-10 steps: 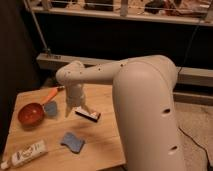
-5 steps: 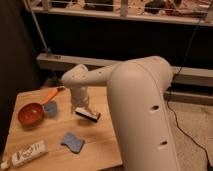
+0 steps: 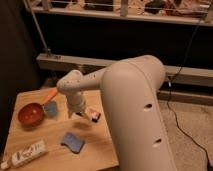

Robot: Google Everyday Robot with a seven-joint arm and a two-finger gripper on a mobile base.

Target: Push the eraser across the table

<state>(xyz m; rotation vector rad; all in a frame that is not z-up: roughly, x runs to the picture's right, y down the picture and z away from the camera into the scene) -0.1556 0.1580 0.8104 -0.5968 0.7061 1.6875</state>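
Note:
The eraser (image 3: pixel 93 116), a small flat block with a black base, white top and an orange-red mark, lies on the light wooden table (image 3: pixel 35 134) near its right edge. My gripper (image 3: pixel 76 113) hangs down from the white arm just left of the eraser, low over the tabletop, close to it or touching it. The big white arm body hides the table's right side.
A red bowl (image 3: pixel 31 114) with an orange handle (image 3: pixel 50 94) sits at the left, with a small blue object (image 3: pixel 51 108) next to it. A blue wavy-edged sponge (image 3: pixel 73 142) lies in front. A white tube (image 3: pixel 26 154) lies at the front left edge.
The arm's large body has stayed in about the same place in view. The gripper stays beside the eraser, which sits where it was before.

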